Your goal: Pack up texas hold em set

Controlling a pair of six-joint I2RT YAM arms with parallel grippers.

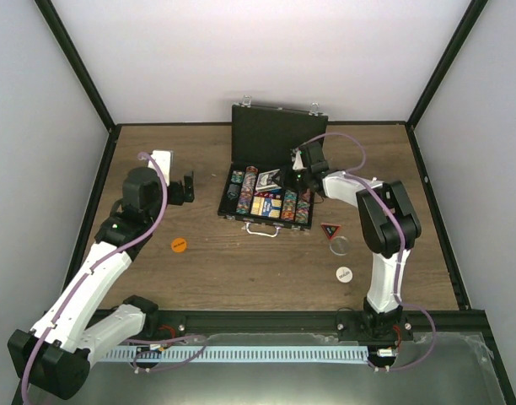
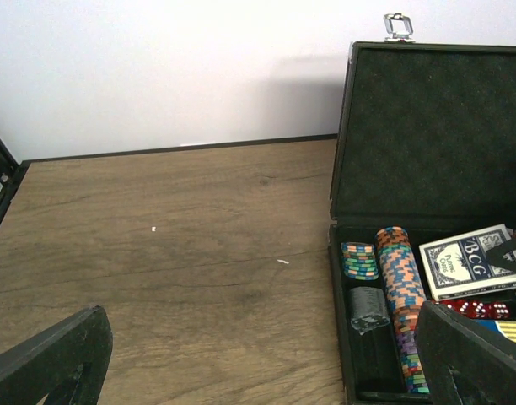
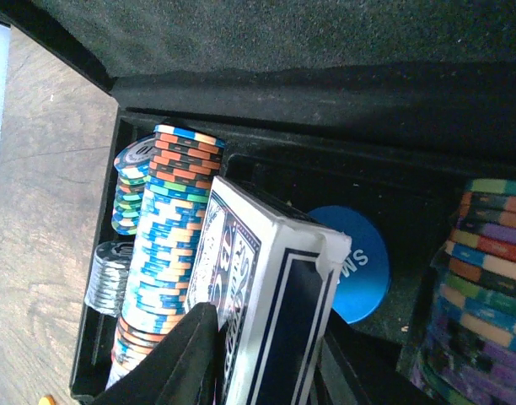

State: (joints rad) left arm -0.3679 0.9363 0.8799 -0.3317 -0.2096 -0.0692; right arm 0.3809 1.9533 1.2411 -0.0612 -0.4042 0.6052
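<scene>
The open hinged case [image 1: 266, 139] stands toward the back of the desk [image 1: 241, 278], lid upright, chip rows [image 3: 169, 236] packed in its tray. The right gripper [image 1: 298, 172] has its jaws grasping the blue-backed card deck [image 3: 266, 304] by its broad faces, tilted over the tray just beside a blue disc [image 3: 359, 261]. The boxed deck looks light, stiff and rather slick, so that flat-face hold suits it. The left gripper [image 1: 185, 187] hangs released, left of the case.

A lab test cell: white panel walls [image 1: 266, 51], black frame posts [image 1: 77, 63], wood-grain table [image 1: 199, 270].
</scene>
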